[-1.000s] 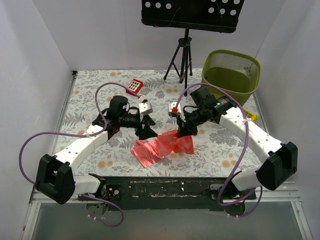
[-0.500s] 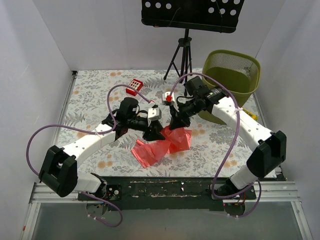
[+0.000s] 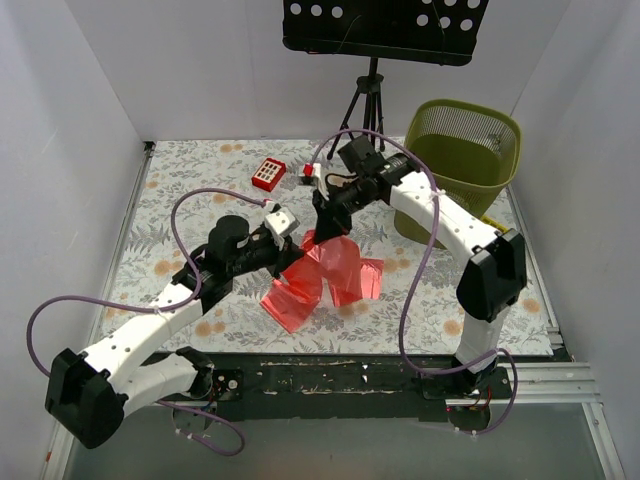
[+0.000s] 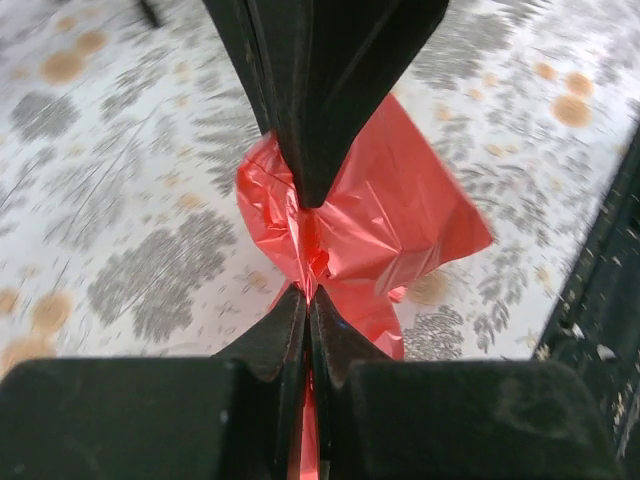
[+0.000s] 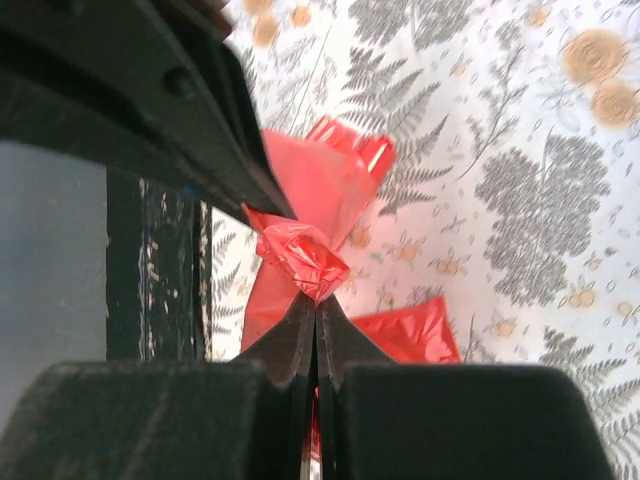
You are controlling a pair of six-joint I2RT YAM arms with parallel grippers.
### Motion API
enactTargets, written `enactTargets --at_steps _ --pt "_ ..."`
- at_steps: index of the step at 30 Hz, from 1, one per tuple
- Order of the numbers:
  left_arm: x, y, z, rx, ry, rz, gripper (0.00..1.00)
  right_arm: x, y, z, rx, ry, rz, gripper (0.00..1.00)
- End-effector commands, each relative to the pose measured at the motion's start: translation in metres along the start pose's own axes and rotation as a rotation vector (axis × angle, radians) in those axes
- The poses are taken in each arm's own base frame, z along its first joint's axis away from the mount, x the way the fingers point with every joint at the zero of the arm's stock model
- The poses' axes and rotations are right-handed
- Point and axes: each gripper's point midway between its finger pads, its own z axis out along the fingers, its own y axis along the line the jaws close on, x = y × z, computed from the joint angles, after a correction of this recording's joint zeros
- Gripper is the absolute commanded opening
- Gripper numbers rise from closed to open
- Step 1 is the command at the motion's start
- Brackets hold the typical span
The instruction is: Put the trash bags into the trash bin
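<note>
Left gripper (image 3: 298, 262) pressed together on red trash bags (image 3: 340, 278), film bunched between fingertips. Right gripper (image 3: 322, 228) pinching film peak just far-right of it. Lower folds touch floral table (image 3: 190, 185). Trash bin (image 3: 455, 168) far right, well apart.

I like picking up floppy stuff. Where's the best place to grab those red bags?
Pinch a gathered wrinkle of the trash bags, coming from above. They are thin, soft film drooping onto the table, with no firm edge; a bunched fold gives something thick to squeeze. The left gripper and the right gripper are each shut on such a bunch.
</note>
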Motion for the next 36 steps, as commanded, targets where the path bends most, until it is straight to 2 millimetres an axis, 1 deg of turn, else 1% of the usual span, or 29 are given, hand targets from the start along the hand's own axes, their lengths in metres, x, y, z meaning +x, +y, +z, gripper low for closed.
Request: enactTargets --at_steps 1,2,3,5,7,9,11,12,15,17,18,19,23,26,27,29,32,35,36 --pt "0.019 0.037 -0.022 -0.308 0.049 -0.200 0.00 -0.046 -0.009 0.016 -0.055 -0.092 0.110 0.01" --pt "0.022 0.037 -0.025 -0.323 0.053 -0.224 0.00 -0.052 -0.004 0.021 -0.077 -0.097 0.098 0.01" --pt "0.026 0.029 -0.025 -0.281 0.066 -0.226 0.02 -0.054 -0.001 0.024 -0.088 -0.092 0.073 0.01" --pt "0.028 0.010 -0.025 -0.178 0.085 -0.212 0.34 -0.052 0.008 0.027 -0.127 -0.072 0.001 0.01" --pt "0.024 -0.002 -0.029 -0.119 0.074 -0.178 0.49 -0.046 0.014 0.021 -0.147 -0.046 -0.070 0.01" --pt "0.017 -0.004 -0.038 -0.104 0.049 -0.090 0.55 -0.042 0.022 0.015 -0.156 -0.026 -0.131 0.01" --pt "0.004 -0.001 -0.050 -0.119 -0.007 0.043 0.64 -0.039 0.032 0.008 -0.171 -0.012 -0.195 0.01" --pt "0.001 -0.003 -0.055 -0.105 -0.028 0.111 0.67 -0.036 0.035 0.005 -0.165 0.002 -0.210 0.01" --pt "-0.001 -0.015 -0.064 -0.001 -0.059 0.340 0.69 -0.024 0.040 -0.006 -0.139 0.060 -0.272 0.01" --pt "-0.003 -0.020 -0.062 0.080 -0.062 0.391 0.68 -0.015 0.043 -0.016 -0.126 0.109 -0.335 0.01" --pt "-0.006 -0.020 -0.061 0.118 -0.068 0.401 0.67 -0.011 0.042 -0.018 -0.113 0.126 -0.359 0.01" --pt "-0.009 -0.018 -0.060 0.149 -0.076 0.396 0.67 -0.008 0.044 -0.022 -0.105 0.139 -0.393 0.01" --pt "-0.013 -0.028 -0.047 0.351 -0.104 0.404 0.65 0.004 0.057 -0.030 -0.090 0.178 -0.486 0.01" --pt "-0.027 -0.022 -0.034 0.378 -0.137 0.363 0.66 0.011 0.069 -0.035 -0.078 0.203 -0.569 0.01" --pt "-0.034 -0.020 -0.030 0.383 -0.156 0.376 0.68 0.013 0.073 -0.034 -0.077 0.208 -0.583 0.01" --pt "-0.038 -0.021 -0.024 0.440 -0.176 0.377 0.68 0.017 0.076 -0.034 -0.069 0.214 -0.578 0.01" --pt "-0.050 -0.027 -0.020 0.534 -0.220 0.368 0.68 0.026 0.083 -0.031 -0.083 0.241 -0.577 0.01" --pt "-0.050 -0.032 -0.016 0.597 -0.226 0.331 0.66 0.026 0.081 -0.030 -0.045 0.240 -0.568 0.01" --pt "-0.048 -0.036 -0.016 0.621 -0.227 0.321 0.65 0.027 0.079 -0.030 -0.031 0.243 -0.556 0.01"
